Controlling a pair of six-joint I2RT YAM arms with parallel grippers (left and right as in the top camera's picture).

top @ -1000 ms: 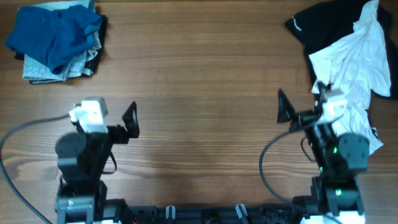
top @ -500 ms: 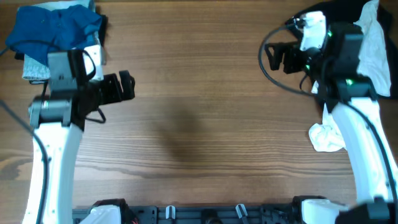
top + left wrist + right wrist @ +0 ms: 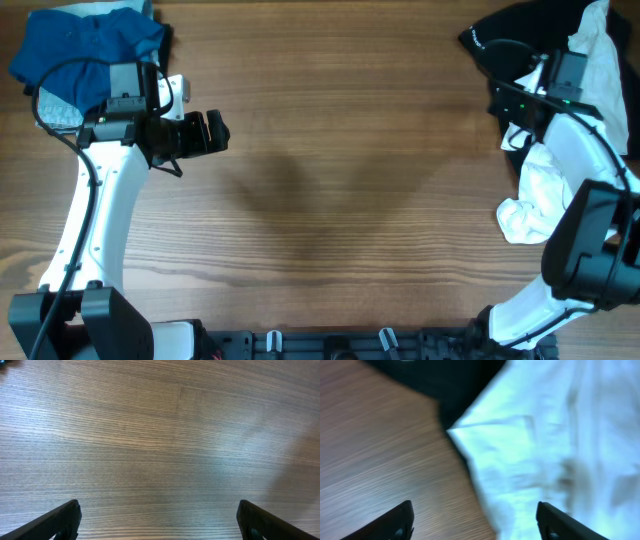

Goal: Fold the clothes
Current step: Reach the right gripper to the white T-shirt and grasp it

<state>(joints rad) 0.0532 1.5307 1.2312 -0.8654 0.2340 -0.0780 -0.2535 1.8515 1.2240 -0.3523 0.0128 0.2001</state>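
A crumpled white garment (image 3: 600,60) lies at the far right over a black garment (image 3: 510,35); it also shows in the right wrist view (image 3: 555,435) next to the black garment (image 3: 450,380). My right gripper (image 3: 520,95) is open and empty, hovering over the edge of the white garment (image 3: 475,522). A stack of folded clothes topped by a blue garment (image 3: 85,50) sits at the far left. My left gripper (image 3: 215,132) is open and empty over bare wood (image 3: 160,525), right of that stack.
The wooden table (image 3: 330,200) spans the view. More white cloth (image 3: 525,215) bunches at the right edge beside the right arm. The arm bases stand at the near edge.
Both arms came down from near their bases and reached outward. The right gripper moved to the white garment at the far right; the left gripper moved down and forward, near the blue stack.
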